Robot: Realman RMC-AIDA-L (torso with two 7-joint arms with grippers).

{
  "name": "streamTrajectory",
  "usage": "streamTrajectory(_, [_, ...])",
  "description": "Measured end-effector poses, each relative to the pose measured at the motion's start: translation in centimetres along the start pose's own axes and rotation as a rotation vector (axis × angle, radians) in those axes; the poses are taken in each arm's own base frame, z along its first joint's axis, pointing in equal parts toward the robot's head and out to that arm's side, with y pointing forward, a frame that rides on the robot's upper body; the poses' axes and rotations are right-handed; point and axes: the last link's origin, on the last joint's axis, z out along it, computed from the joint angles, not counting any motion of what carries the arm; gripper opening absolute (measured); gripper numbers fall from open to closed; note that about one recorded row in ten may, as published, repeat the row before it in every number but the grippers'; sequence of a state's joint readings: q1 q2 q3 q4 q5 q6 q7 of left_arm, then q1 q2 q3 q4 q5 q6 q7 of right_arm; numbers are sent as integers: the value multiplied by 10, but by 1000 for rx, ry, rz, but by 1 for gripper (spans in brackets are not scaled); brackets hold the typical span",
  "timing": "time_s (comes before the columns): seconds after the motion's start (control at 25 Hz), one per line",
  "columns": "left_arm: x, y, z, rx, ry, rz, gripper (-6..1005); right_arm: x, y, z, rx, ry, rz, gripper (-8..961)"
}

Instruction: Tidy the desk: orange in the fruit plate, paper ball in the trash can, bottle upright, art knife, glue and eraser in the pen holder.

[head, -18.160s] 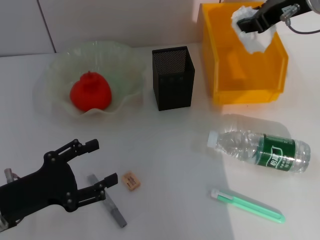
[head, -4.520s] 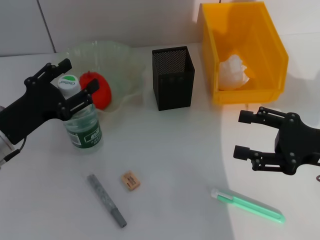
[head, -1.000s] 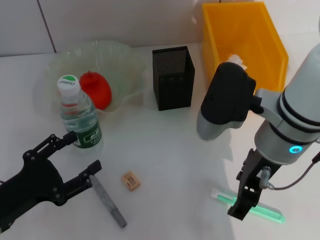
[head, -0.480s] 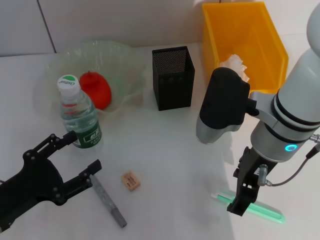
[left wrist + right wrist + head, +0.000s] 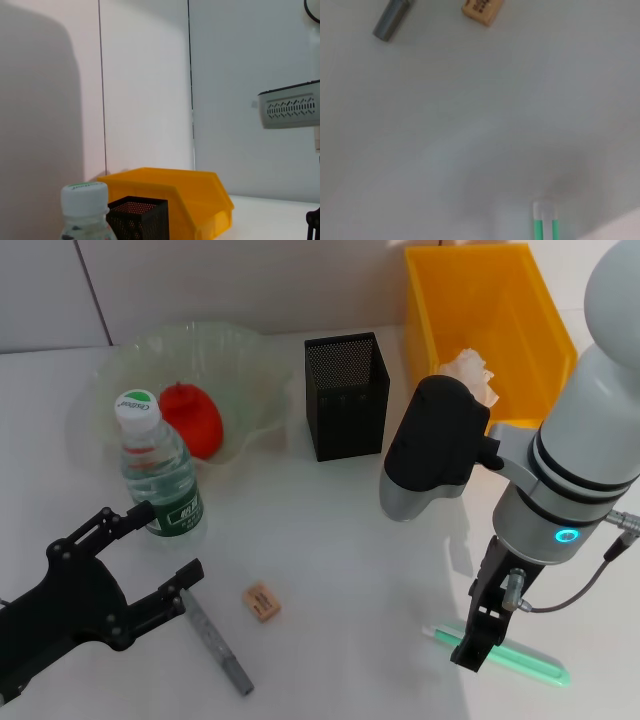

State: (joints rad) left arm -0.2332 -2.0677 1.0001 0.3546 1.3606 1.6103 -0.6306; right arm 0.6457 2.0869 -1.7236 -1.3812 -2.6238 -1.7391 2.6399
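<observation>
Reaching down, the right gripper sits over the green art knife at the desk's near right, likely to lift it toward the pen holder; whether its fingers are apart I cannot tell. The left gripper hangs spread wide beside the grey glue stick and tan eraser. Already upright, the bottle has illegible label print. Inside the fruit plate lies the orange; the paper ball lies in the trash can.
</observation>
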Motion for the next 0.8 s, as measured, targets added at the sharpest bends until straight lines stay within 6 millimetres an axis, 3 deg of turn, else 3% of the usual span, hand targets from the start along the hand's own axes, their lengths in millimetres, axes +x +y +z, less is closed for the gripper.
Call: streamTrajectory(0.8, [1, 3, 1, -18, 6, 2, 805, -2, 3, 14, 12, -4, 26, 793])
